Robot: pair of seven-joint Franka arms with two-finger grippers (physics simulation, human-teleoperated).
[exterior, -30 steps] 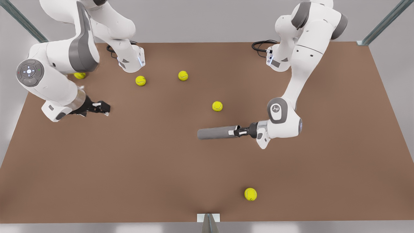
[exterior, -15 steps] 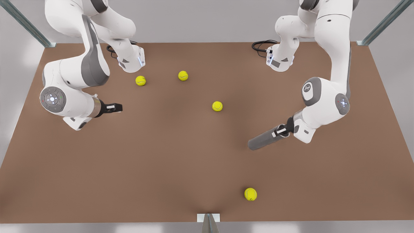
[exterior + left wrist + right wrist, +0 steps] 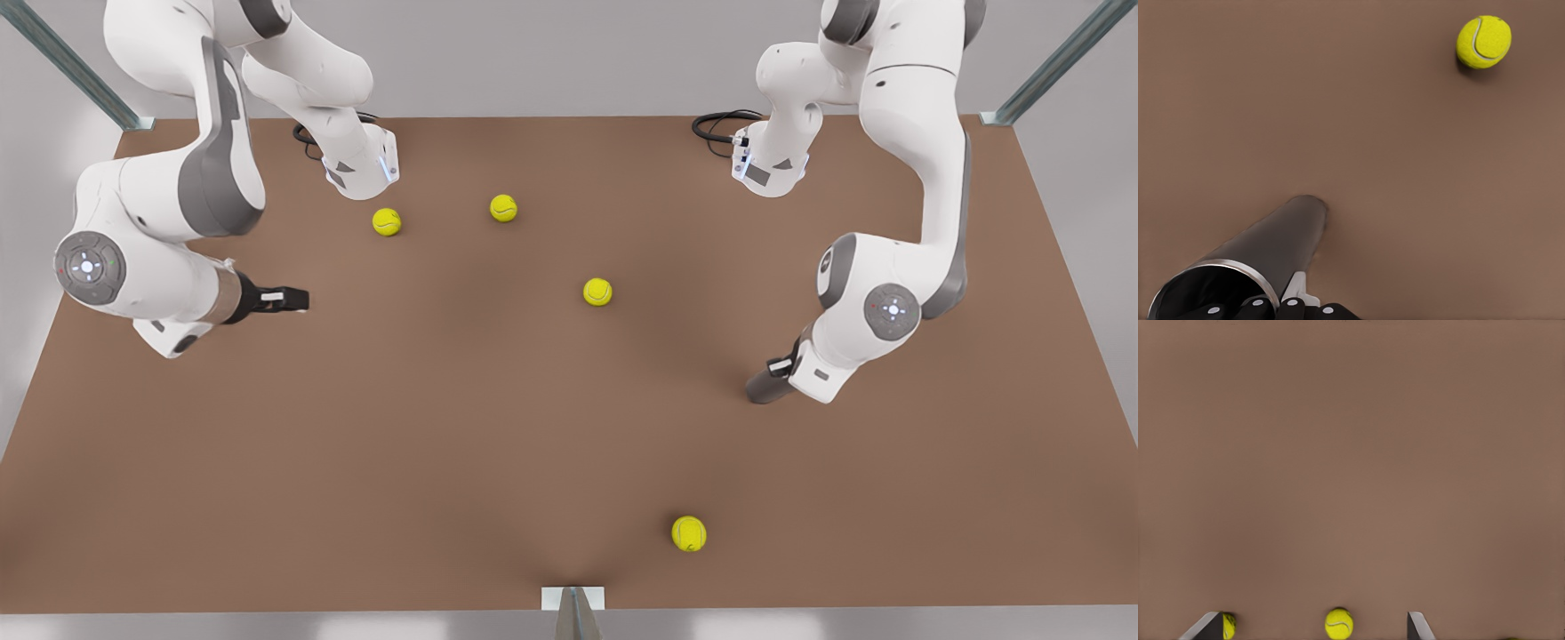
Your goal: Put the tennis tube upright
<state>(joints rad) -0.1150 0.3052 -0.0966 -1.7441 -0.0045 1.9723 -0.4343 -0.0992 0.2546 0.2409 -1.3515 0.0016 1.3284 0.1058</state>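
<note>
The tennis tube (image 3: 761,388) is a grey cylinder at the front view's right, tilted steeply with its far end down at the table. My left gripper (image 3: 782,366) is shut on its rim at the open upper end. In the left wrist view the tennis tube (image 3: 1275,243) runs away from the left gripper (image 3: 1281,308), hollow end nearest the camera. My right gripper (image 3: 289,300) waits high over the table at the front view's left. In the right wrist view the right gripper (image 3: 1313,628) is open, with nothing between its fingers.
Yellow tennis balls lie loose on the brown table (image 3: 444,427): two at the back (image 3: 387,221) (image 3: 503,207), one mid-table (image 3: 597,292), one near the front edge (image 3: 689,533). One ball (image 3: 1483,41) lies beyond the tube; another ball (image 3: 1339,623) sits ahead of the right gripper.
The left gripper carried the tube from lying level mid-table toward the front view's right and tipped it steeply, far end down. The right arm shifted a little and its gripper turned.
</note>
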